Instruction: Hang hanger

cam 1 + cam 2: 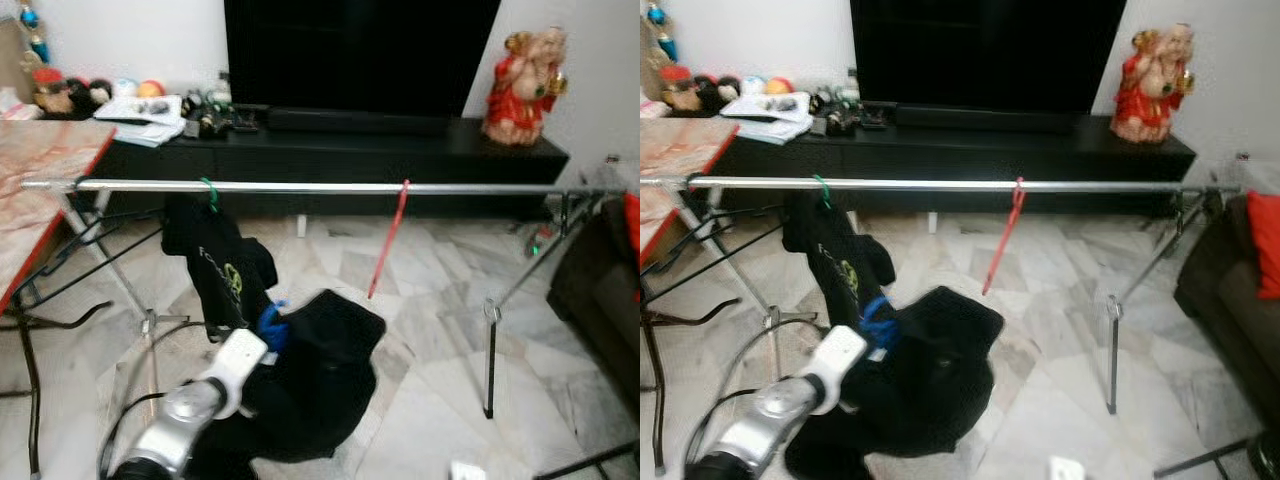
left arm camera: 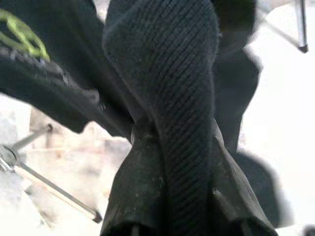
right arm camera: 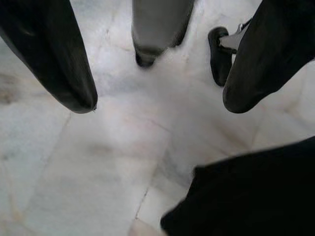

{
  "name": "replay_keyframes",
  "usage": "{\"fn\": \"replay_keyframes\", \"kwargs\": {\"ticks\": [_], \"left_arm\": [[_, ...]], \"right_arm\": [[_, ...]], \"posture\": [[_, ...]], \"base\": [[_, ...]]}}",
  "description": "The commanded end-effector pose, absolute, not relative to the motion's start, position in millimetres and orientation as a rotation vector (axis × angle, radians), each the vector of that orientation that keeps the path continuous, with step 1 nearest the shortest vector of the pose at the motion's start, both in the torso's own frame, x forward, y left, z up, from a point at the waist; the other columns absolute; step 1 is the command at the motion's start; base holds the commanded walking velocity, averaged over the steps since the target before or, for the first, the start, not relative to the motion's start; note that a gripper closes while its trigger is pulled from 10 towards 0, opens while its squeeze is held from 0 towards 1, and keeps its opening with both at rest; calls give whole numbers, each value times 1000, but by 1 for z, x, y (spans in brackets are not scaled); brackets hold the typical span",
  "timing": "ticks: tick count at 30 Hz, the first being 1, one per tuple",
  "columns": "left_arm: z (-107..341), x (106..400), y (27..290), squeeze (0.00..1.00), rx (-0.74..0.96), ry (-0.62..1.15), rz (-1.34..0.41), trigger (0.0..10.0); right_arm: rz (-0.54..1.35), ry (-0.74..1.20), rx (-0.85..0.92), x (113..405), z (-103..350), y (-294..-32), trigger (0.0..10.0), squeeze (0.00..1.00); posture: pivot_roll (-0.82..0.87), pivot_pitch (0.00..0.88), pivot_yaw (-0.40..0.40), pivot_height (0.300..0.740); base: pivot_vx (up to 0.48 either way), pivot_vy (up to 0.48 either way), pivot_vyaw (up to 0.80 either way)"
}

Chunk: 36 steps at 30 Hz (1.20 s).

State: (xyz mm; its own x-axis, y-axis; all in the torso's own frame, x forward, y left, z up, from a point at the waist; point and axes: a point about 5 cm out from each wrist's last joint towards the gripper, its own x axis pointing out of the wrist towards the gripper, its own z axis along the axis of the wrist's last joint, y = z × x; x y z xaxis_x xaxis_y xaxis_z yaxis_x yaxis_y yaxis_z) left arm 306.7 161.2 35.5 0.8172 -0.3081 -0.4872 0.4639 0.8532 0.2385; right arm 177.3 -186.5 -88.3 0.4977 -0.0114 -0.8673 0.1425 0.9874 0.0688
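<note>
A silver rail point(image 1: 320, 187) spans the room on tripod stands. On its left part hangs a green hanger point(image 1: 209, 192) carrying a black shirt point(image 1: 215, 265) with a green logo. An empty red hanger point(image 1: 388, 240) hangs near the rail's middle. Below the rail, my left gripper point(image 1: 266, 334) is shut on a blue hanger point(image 1: 271, 320) that carries a black garment point(image 1: 325, 385). The garment's ribbed cloth point(image 2: 167, 98) drapes over the fingers in the left wrist view. My right gripper point(image 3: 160, 104) hangs open over the marble floor, holding nothing.
A black TV console point(image 1: 330, 150) with clutter and a red figurine point(image 1: 522, 85) stands behind the rail. A red-edged table point(image 1: 40, 190) is at the left, a dark sofa point(image 1: 600, 300) at the right. A rack leg point(image 1: 490, 350) and cables point(image 1: 130, 380) are on the floor.
</note>
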Motion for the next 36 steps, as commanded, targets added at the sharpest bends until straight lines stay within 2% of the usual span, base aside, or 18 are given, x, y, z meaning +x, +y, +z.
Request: {"fn": "replay_keyframes", "kwargs": {"ticks": [1, 21, 25, 28, 36], "left_arm": [[40, 312, 149, 0, 380, 439, -448, 10000], [52, 322, 141, 0, 376, 411, -499, 10000], [55, 321, 137, 0, 410, 393, -578, 10000], [54, 313, 138, 0, 463, 376, -686, 10000], [52, 302, 143, 0, 577, 392, -825, 10000]], "right_arm": [[-118, 1080, 113, 167, -91, -199, 10000, 0], [-124, 1085, 94, 168, -90, -203, 10000, 0], [-123, 1088, 93, 167, -91, -201, 10000, 0], [-115, 1093, 85, 166, -92, -199, 10000, 0], [-98, 1098, 82, 166, -93, -190, 10000, 0]], "posture": [[77, 0, -61, 740], [79, 0, -60, 740], [79, 0, -60, 740], [83, 0, -64, 740], [86, 0, -70, 740]], "base": [[454, 0, 0], [452, 0, 0], [361, 0, 0], [0, 0, 0], [0, 0, 0]]}}
